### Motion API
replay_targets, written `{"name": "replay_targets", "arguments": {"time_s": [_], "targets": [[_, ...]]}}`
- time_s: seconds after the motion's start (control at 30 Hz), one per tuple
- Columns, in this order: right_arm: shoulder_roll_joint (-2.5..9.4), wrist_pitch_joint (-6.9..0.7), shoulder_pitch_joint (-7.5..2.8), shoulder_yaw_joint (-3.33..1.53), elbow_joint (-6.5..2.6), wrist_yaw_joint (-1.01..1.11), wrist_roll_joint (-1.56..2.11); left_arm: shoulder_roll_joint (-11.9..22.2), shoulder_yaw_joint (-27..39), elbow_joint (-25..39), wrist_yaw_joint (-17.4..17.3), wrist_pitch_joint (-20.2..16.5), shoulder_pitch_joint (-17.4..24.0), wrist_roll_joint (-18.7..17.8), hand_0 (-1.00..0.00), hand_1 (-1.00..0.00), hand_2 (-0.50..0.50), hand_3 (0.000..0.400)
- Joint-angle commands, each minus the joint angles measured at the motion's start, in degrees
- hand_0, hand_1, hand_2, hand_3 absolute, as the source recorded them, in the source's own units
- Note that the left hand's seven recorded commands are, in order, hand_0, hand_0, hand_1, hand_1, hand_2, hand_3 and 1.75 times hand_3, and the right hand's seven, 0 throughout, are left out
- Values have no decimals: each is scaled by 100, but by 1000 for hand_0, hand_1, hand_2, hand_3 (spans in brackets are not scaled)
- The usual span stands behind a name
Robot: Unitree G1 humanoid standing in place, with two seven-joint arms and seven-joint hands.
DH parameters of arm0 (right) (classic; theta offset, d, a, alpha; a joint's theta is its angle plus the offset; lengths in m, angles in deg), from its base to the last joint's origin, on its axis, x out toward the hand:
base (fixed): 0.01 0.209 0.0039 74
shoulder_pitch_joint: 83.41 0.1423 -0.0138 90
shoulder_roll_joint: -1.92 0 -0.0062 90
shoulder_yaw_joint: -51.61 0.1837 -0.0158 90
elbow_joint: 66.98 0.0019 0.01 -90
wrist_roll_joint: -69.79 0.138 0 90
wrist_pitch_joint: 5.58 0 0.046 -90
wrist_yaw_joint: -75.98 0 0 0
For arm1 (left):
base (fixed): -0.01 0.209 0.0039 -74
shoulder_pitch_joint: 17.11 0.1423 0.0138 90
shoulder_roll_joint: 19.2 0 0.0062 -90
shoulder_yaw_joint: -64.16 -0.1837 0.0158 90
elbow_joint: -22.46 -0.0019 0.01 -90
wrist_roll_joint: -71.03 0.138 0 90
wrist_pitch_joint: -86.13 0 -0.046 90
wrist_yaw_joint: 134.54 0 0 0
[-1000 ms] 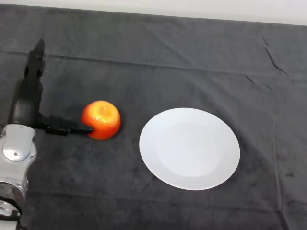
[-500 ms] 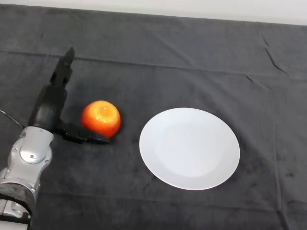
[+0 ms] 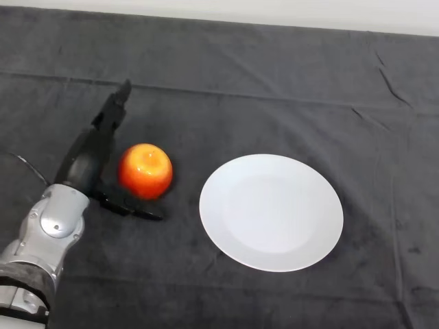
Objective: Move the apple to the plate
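Note:
A red and orange apple [image 3: 145, 171] sits on the dark cloth, left of a white plate [image 3: 271, 211] and apart from it. My left hand [image 3: 88, 161] is open right beside the apple on its left. Its fingers [image 3: 113, 112] stretch straight past the apple's far left side. Its thumb [image 3: 130, 208] reaches along the cloth under the apple's near side. The apple lies in the gap between them. I cannot tell whether the hand touches it.
The dark cloth [image 3: 274, 89] covers the whole table, with a few creases at the back and right. A pale wall strip [image 3: 274, 10] runs along the far edge.
My hand has swung right and forward around the apple, so the fingers now pass its far side and the thumb its near side. The apple and plate have not moved.

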Motion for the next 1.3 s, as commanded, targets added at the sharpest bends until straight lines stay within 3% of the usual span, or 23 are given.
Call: {"name": "replay_targets", "arguments": {"time_s": [0.03, 0.43, 0.47, 0.53, 0.57, 0.6, 0.63, 0.67, 1.3], "targets": [[880, -395, -634, 1, -443, 20, 204, -85, -108, -140, 33, -96, -151, 154, 0, 0, 0, 0], [881, -394, -630, -27, -445, 31, 241, -169, -238, -367, 26, -388, -237, 219, 0, 0, 0, 0], [881, -394, -630, -29, -445, 32, 244, -174, -245, -377, 22, -410, -248, 220, -216, 0, -108, 86], [881, -393, -630, -33, -445, 33, 250, -184, -259, -395, 12, -451, -270, 221, -839, 0, -420, 336], [881, -393, -629, -35, -446, 34, 252, -187, -264, -401, 8, -466, -281, 220, -1000, -75, -463, 400], [882, -393, -629, -37, -446, 35, 255, -189, -269, -405, 4, -480, -291, 220, -1000, -349, -325, 400], [882, -393, -629, -39, -446, 36, 258, -190, -274, -408, 2, -489, -299, 219, -1000, -553, -224, 400], [882, -393, -628, -41, -446, 37, 260, -191, -279, -409, 2, -495, -306, 219, -1000, -1000, 0, 400], [884, -393, -624, -75, -447, 49, 306, -281, -442, -129, 154, -433, -536, 293, -1000, -1000, 0, 400]]}}
